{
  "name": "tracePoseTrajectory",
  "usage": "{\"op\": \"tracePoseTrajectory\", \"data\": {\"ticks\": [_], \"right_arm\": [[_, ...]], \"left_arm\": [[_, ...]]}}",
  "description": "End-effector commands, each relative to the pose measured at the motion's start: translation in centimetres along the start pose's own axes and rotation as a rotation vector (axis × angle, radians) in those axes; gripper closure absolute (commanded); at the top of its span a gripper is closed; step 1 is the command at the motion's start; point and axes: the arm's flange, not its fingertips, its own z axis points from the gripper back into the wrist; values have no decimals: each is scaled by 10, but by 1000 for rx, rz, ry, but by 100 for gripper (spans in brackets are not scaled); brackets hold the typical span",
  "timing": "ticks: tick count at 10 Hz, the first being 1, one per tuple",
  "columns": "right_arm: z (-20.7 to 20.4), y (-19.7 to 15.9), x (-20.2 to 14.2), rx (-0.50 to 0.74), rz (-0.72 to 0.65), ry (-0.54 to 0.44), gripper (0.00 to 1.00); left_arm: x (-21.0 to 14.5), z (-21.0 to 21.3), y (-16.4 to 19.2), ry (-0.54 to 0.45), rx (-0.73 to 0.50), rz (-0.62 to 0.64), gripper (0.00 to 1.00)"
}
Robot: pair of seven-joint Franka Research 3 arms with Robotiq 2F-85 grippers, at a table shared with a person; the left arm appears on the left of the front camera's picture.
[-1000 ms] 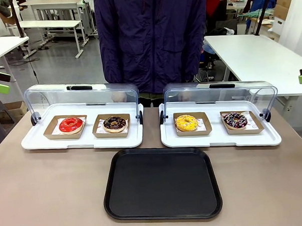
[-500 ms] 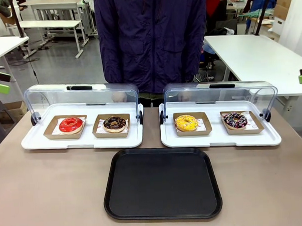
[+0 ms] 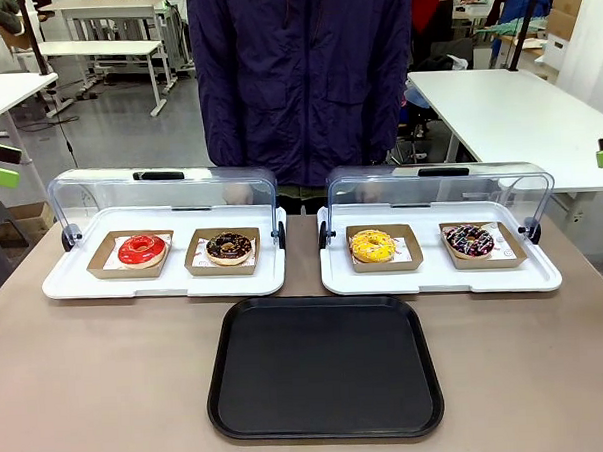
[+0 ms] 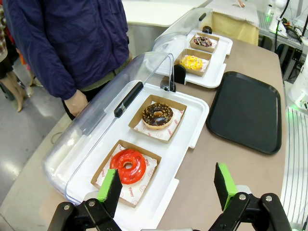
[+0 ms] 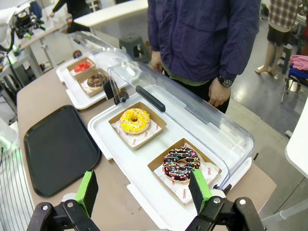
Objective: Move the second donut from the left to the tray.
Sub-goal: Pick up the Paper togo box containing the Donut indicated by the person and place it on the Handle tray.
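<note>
Spanning the foreground, the tan surface (image 3: 98,375) carries the black tray (image 3: 325,367) at near centre. Beyond it stand two white display trays with clear lids raised. The chocolate donut (image 3: 228,247) sits in a cardboard dish in the left display tray (image 3: 164,285), beside a red donut (image 3: 142,249) and apart from the black tray. The right display tray (image 3: 441,278) holds a yellow donut (image 3: 371,245) and a sprinkled donut (image 3: 469,241). The left end effector (image 4: 167,187) has its fingers spread wide and grips nothing. The right end effector (image 5: 143,188) is likewise spread and grips nothing. A person (image 3: 303,86) in a dark blue jacket stands at the far side. The room behind has a grey floor (image 3: 127,128) and white tables (image 3: 517,116).
</note>
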Motion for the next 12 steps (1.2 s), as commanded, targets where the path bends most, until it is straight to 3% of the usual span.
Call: {"op": "tracePoseTrajectory", "data": {"ticks": [1,12], "right_arm": [[0,0,1,2,3,-6,0],[0,0,1,2,3,-6,0]], "left_arm": [[2,0,-1,-9,-4,-5,0],[2,0,-1,-9,-4,-5,0]]}}
